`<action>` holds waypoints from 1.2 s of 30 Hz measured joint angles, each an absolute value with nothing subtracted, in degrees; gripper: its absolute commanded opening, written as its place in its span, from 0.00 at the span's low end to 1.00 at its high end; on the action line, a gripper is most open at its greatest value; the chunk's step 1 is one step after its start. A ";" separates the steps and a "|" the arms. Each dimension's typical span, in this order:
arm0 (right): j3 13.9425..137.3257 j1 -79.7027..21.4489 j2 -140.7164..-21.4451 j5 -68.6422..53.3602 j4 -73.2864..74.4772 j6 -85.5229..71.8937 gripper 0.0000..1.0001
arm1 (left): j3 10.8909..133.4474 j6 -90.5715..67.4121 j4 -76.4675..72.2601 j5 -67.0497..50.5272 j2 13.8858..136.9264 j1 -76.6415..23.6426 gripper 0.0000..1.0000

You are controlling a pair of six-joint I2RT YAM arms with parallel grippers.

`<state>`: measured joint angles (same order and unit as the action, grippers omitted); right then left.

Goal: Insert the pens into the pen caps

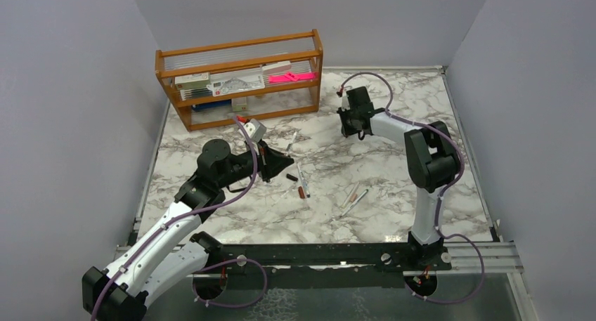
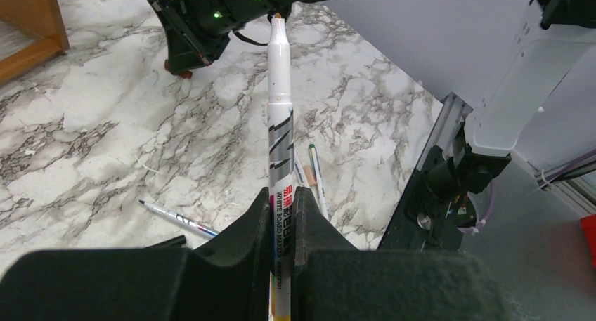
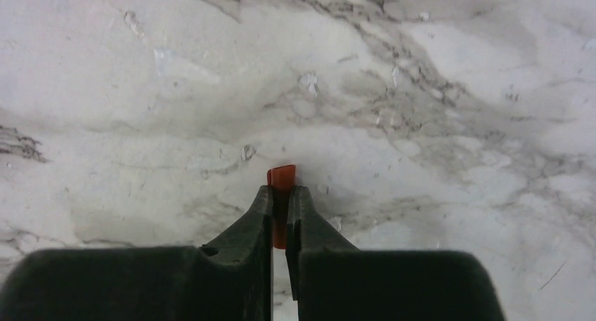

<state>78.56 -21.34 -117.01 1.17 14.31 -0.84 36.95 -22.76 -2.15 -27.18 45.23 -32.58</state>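
Pen, white and uncapped, is clamped in the left end effector above the middle of the surface. Farther right, the right end effector is clamped on a red pen cap.

table top: marble-patterned, white with grey veins, smooth, faint sheen
rack: upper left of the top view, orange-brown varnished wood, slight gloss
pen: smooth glossy white plastic barrel with a printed silver-and-black label
pen cap: red plastic, smooth, slightly translucent
left gripper: black plastic, matt, finely grainy
right gripper: the same matt, grainy black plastic
arm shells: smooth white plastic, satin
rail: bottom of the top view, black metal, dull
cables: purple sleeving, smooth
walls: plain pale grey, matt
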 measured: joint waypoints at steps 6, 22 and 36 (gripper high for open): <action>63.57 -21.26 -104.25 -5.34 10.31 -8.84 0.02 | 32.80 -28.86 -9.85 -27.11 45.36 -32.58 0.00; 21.74 -21.56 -72.55 -23.51 -55.44 -51.00 0.02 | 22.33 -53.52 -46.00 -24.56 65.39 -33.85 0.00; 22.57 -23.68 -75.31 -22.24 -72.16 -60.16 0.02 | 23.83 -58.59 -63.96 -22.20 77.23 -42.46 0.00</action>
